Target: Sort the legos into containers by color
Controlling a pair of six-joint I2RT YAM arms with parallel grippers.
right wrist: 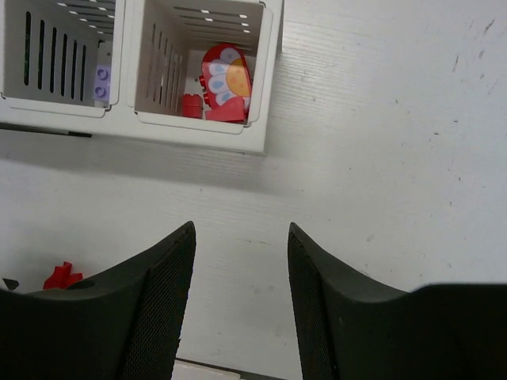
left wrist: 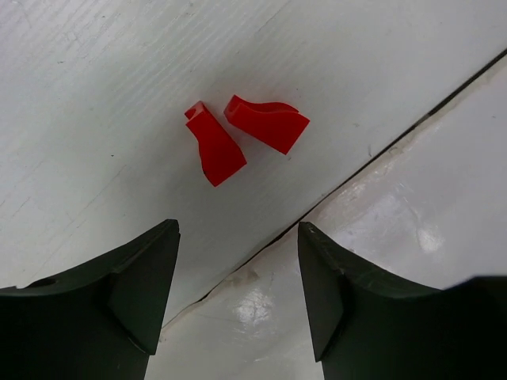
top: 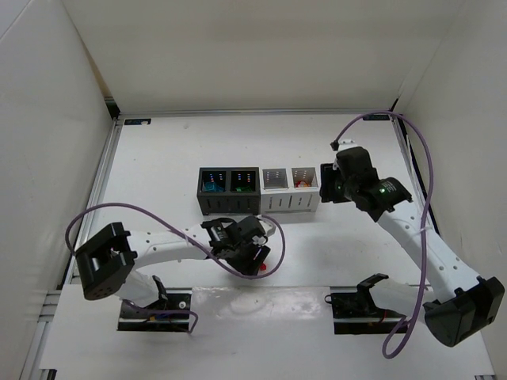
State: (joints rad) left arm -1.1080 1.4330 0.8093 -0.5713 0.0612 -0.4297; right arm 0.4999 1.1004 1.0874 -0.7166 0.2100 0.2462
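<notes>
Two red legos (left wrist: pixel 215 146) (left wrist: pixel 269 124) lie side by side on the white table, just ahead of my left gripper (left wrist: pixel 238 228), which is open and empty above them. In the top view they show as a red spot (top: pixel 262 270) by the left gripper (top: pixel 257 255). The black bin pair (top: pixel 228 204) holds light blue and green pieces. The white bin pair (top: pixel 291 202) holds a lilac brick (right wrist: pixel 101 81) on the left and red pieces (right wrist: pixel 226 79) on the right. My right gripper (right wrist: pixel 241 227) is open and empty, hovering just right of the white bins (top: pixel 326 184).
A seam (left wrist: pixel 372 150) runs between the table and a glossy front strip, close to the red legos. Purple cables (top: pixel 269 237) loop around both arms. White walls enclose the table on three sides.
</notes>
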